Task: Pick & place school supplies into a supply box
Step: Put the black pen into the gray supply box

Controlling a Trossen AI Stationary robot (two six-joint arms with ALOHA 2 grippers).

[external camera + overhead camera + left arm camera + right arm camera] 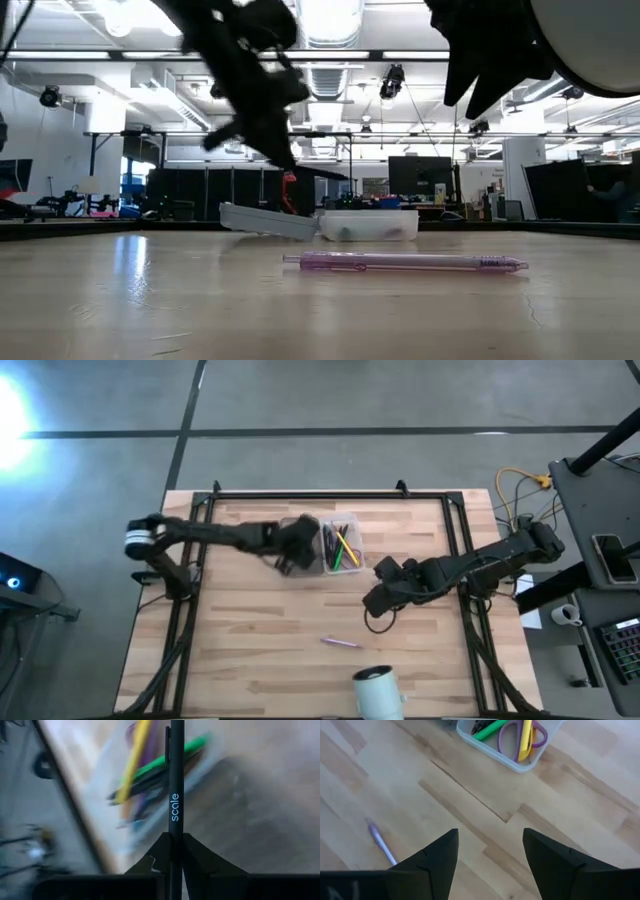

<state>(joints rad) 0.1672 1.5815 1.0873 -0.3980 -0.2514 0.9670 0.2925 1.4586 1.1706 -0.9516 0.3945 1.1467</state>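
Two grippers are in view, and we begin with the left gripper [300, 547], which hangs over the supply box [340, 546] at the far middle of the table. Its fingers [197, 860] are pressed onto a thin black pen [174, 795] printed with the word "scale", the pen standing straight out past the fingertips. Just beyond the pen tip we see the box's open tray holding a yellow marker [135, 755], a green marker [167, 760] and something purple we cannot make out there.

The right gripper [490, 855] hovers over bare wood nearer the front and to the right of the box, its two dark fingers about half open with nothing between them. In its wrist view the tray shows the green marker, the yellow marker and purple-handled scissors [512, 737]. A pink-purple pen [340, 643] lies alone on the boards, near this gripper and well apart from the box.

At the front edge a white cylindrical object hangs above the table. The table [250, 640] is pale butcher-block wood with a dark frame around it.

Beyond it, in the low view, we see a large hall with ceiling lights [330, 20], dark partitions and desks, and grey floor around the table.
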